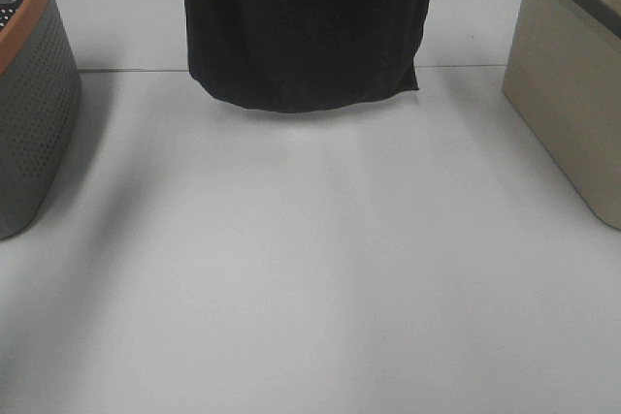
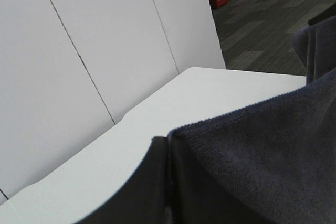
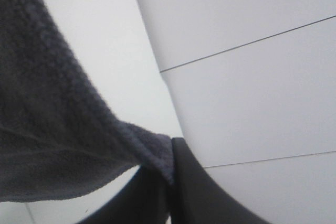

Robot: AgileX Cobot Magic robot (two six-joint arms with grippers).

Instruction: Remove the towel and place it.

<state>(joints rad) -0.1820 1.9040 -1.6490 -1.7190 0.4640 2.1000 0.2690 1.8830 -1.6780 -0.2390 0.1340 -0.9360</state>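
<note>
The towel [image 1: 306, 21], a very dark soft cloth, hangs spread at the back middle of the exterior view. Its lower edge is just above the white table [image 1: 310, 278], and its top runs out of the picture. Neither gripper shows in that view. In the left wrist view my left gripper [image 2: 166, 148] is shut on an edge of the towel [image 2: 257, 156]. In the right wrist view my right gripper [image 3: 170, 156] is shut on another edge of the towel [image 3: 52, 129]. The white tag is not visible.
A grey perforated basket [image 1: 29, 104] with an orange rim stands at the left edge. A beige bin [image 1: 572, 94] with a dark rim stands at the right edge. White wall panels and dark floor lie beyond the table in the wrist views.
</note>
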